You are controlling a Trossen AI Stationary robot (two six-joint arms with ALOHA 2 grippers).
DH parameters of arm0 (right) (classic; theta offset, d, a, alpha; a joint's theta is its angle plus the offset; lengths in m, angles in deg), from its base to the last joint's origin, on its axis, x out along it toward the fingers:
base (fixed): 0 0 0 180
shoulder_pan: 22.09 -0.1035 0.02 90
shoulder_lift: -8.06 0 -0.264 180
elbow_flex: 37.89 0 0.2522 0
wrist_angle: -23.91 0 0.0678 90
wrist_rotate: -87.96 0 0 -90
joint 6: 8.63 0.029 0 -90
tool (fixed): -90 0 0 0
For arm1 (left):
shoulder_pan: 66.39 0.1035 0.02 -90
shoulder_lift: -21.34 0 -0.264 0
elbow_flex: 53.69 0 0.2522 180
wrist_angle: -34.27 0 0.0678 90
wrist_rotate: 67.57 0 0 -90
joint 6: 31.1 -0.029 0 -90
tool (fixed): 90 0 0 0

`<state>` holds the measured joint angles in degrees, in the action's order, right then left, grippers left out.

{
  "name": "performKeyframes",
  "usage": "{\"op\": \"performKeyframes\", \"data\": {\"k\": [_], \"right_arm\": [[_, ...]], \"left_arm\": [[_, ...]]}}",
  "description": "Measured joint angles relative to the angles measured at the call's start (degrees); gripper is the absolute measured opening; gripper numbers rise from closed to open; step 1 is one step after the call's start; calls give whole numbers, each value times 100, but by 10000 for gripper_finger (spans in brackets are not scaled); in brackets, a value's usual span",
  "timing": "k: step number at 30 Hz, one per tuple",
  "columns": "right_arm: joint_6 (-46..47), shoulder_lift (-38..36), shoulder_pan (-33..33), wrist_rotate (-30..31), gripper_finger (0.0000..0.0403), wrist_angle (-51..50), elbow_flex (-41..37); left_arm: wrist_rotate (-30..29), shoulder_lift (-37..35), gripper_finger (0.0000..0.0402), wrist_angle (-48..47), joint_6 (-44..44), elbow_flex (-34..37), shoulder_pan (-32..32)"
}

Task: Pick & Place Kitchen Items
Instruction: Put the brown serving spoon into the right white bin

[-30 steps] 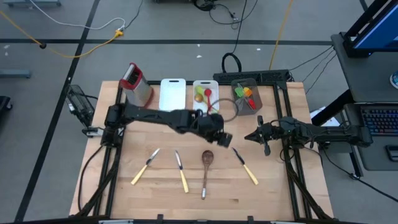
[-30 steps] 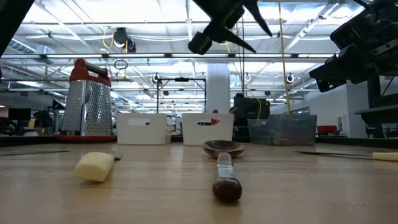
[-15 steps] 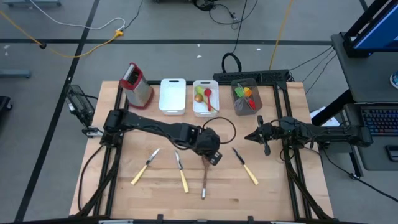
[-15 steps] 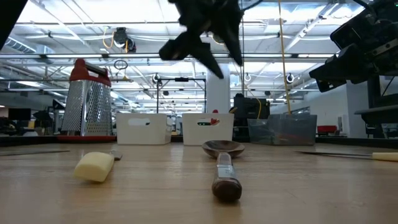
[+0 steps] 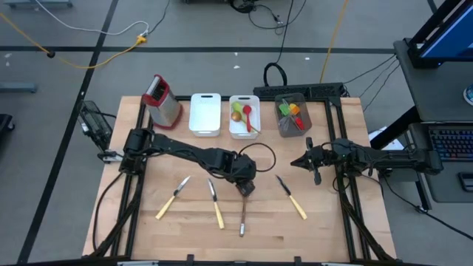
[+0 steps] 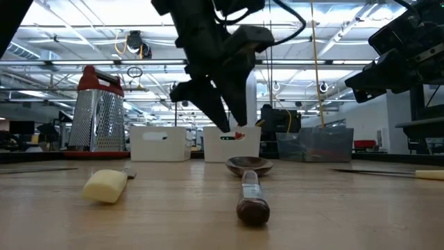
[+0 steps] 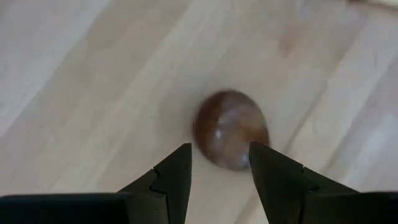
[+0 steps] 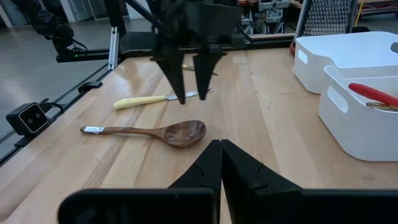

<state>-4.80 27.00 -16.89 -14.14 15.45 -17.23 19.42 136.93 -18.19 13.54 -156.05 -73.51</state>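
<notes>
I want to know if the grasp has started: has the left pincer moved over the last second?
Yes. In the high view the left pincer has come down over the wooden spoon, open above its bowl.

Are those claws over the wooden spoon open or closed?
Open. The left gripper hangs above the wooden spoon bowl with a clear gap between its fingers, not touching it.

On the table [image 5: 325,229] there are three cream-handled knives [image 5: 216,203], one wooden spoon [image 5: 243,208], one box grater [image 5: 162,99], two white trays [image 5: 205,115], one grey tray [image 5: 293,118], and two grippers [image 5: 247,185].
</notes>
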Motion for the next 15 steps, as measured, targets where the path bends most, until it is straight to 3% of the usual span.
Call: {"op": "performKeyframes", "data": {"k": [11,15], "right_arm": [[1,-1,2,2,0,0,0],[2,-2,0,2,0,0,0]], "left_arm": [[206,-4,165,344,-144,98,223],[200,77,186,540,-450,90,210]]}}
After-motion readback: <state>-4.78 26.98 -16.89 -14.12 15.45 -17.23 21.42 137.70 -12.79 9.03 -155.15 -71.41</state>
